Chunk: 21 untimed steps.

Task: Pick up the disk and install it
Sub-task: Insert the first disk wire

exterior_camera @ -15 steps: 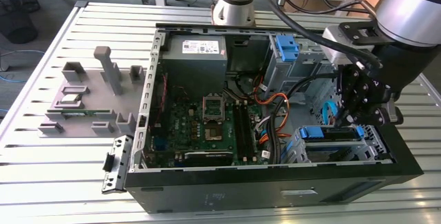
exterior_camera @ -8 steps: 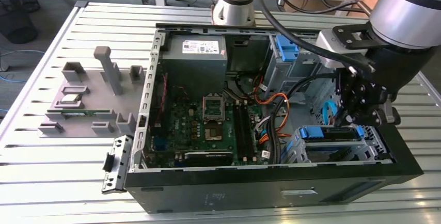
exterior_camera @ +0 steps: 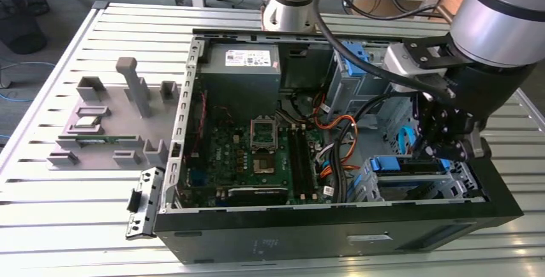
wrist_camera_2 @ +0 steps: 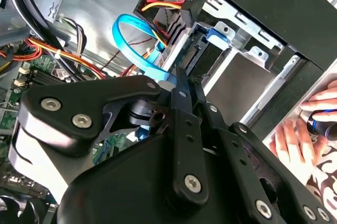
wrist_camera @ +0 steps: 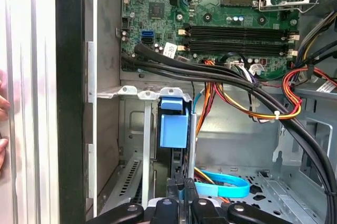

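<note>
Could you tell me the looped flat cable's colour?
Light blue cable, best in second wrist view.

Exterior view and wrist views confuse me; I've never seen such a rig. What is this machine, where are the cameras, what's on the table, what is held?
It is a two-armed robot, one arm working inside an open black computer case on a slatted metal table. The exterior view comes from a camera off the arm; both wrist views ride on it. A grey plastic fixture tray lies beside the case. The black gripper is shut on the flat silver disk with blue plastic rails, standing on edge in the grey metal drive cage.
</note>
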Available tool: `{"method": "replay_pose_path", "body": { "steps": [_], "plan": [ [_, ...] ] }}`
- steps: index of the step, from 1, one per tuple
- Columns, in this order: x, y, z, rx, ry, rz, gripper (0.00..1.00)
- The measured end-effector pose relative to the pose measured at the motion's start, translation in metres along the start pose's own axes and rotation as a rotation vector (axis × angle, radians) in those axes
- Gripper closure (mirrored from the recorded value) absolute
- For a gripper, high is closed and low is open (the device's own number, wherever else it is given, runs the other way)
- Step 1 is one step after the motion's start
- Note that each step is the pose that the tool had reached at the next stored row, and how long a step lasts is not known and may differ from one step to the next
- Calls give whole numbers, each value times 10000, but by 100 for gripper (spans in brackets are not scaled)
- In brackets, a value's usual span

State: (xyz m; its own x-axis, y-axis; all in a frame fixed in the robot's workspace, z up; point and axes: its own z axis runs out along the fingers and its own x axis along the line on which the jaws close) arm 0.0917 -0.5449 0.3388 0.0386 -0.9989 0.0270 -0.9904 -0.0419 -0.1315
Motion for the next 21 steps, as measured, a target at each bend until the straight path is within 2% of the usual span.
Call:
{"method": "replay_pose_path", "body": {
  "steps": [5,10,15,17,21],
  "plan": [
    [18,26,8,189,-92,-4,84],
    [29,58,11,314,-179,2,84],
    [36,93,20,480,-276,-21,84],
    [39,104,22,518,-299,-27,84],
    [40,107,25,520,-303,-26,84]
  ]
}}
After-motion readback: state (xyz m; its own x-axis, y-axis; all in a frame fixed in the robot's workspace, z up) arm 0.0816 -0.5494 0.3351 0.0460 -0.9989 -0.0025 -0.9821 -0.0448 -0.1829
